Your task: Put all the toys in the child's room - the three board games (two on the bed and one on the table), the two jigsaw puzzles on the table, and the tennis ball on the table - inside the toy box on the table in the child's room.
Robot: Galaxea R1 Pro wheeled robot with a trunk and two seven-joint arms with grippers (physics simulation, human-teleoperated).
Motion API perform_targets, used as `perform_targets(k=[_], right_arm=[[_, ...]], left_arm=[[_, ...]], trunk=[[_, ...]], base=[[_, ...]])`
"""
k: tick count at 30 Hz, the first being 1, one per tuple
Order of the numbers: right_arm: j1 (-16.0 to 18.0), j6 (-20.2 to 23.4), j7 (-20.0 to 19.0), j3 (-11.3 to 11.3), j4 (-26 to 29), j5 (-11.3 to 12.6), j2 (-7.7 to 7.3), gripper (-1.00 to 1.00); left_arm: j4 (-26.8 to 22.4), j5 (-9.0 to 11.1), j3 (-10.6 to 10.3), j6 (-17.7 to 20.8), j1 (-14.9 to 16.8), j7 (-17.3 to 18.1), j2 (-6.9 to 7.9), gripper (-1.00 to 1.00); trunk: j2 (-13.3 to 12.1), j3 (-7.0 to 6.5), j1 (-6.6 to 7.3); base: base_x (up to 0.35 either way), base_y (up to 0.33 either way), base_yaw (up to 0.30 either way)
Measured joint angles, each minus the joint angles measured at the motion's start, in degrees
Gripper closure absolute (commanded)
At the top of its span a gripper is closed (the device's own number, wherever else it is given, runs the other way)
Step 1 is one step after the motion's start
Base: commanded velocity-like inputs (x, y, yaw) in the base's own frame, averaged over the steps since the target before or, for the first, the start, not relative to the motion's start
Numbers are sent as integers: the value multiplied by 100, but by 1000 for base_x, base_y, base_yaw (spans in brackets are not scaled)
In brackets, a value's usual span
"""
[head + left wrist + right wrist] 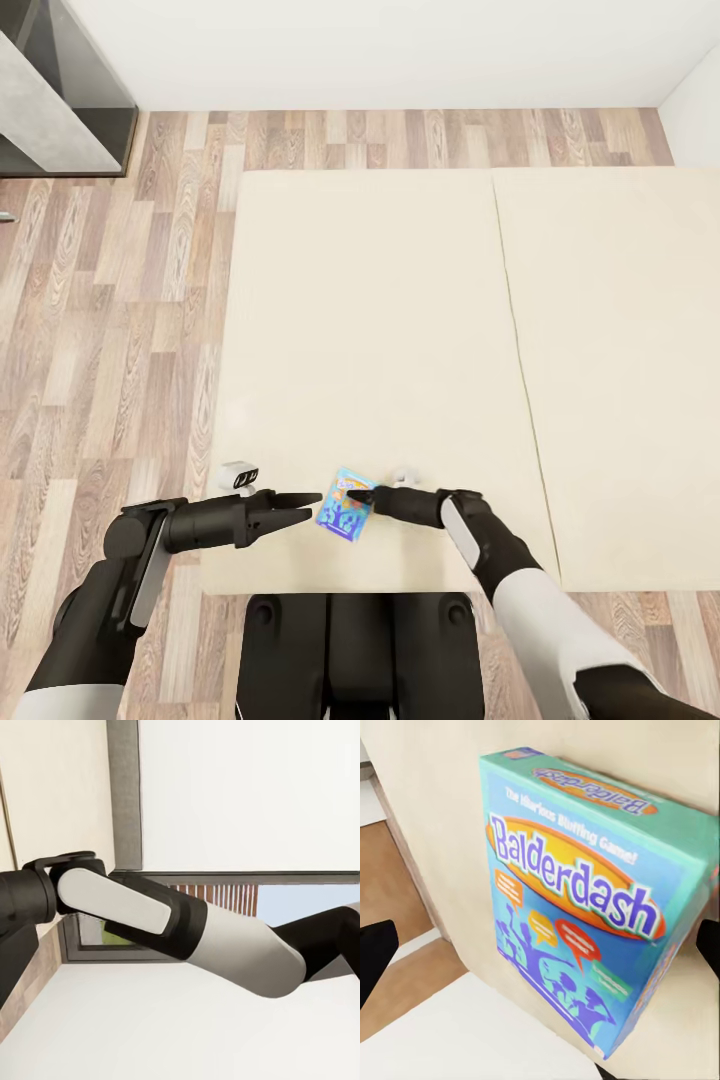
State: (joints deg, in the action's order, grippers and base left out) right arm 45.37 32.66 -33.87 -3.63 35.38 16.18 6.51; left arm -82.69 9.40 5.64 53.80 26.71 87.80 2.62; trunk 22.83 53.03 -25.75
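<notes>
The blue board game (346, 503), a flat cardboard box printed "Balderdash", lies on the cream bed (380, 330) near the mattress edge closest to the robot, between the two arms. The right gripper (362, 495) reaches in from the box's right side, its dark fingers (385, 497) at the box's right edge; in the right wrist view the box (585, 900) sits between two dark finger tips at the picture's opposite edges, so the fingers look spread wide with the box between them, and I cannot tell whether they press on it yet. The left gripper (300, 508) points at the box from the other side, just short of it, its fingers parted a little and holding nothing. The box looks light and stiff, with glossy print that may be a little slippery, and its thin walls would likely dent under a hard squeeze. Judging from its shape, the best hold is across a narrow dimension, fingers on two opposite side walls near the middle of their length, so the box does not swing or twist when lifted. The soft mattress may give under a downward push, so a shallow approach along the sides seems safer than pressing from above.
</notes>
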Motion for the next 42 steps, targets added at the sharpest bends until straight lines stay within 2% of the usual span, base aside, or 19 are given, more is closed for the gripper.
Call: perform_targets(k=[7,24,27,29,30,42], right_arm=[[62,0,260,-2,-17,9,26,-100],[68,-108,295,-10,-104,-28,108,-100],[68,-107,294,-13,-105,-20,192,-100],[70,-110,294,-22,-101,-39,338,-100],[70,-113,295,-27,-100,-52,349,-100],[68,-444,291,-39,-107,-87,349,-100]], left_arm=[[0,0,-1,0,0,3,0,-100],[0,0,-2,0,0,5,0,-100],[0,0,-2,0,0,3,0,-100],[0,0,-2,0,0,3,0,-100],[0,0,-2,0,0,5,0,-100],[0,0,-2,0,0,7,16,-100]], trunk=[[0,0,0],[0,0,0],[0,0,0],[0,0,0],[0,0,0],[0,0,0]], base=[[0,0,0],[0,0,0],[0,0,0],[0,0,0],[0,0,0],[0,0,0]])
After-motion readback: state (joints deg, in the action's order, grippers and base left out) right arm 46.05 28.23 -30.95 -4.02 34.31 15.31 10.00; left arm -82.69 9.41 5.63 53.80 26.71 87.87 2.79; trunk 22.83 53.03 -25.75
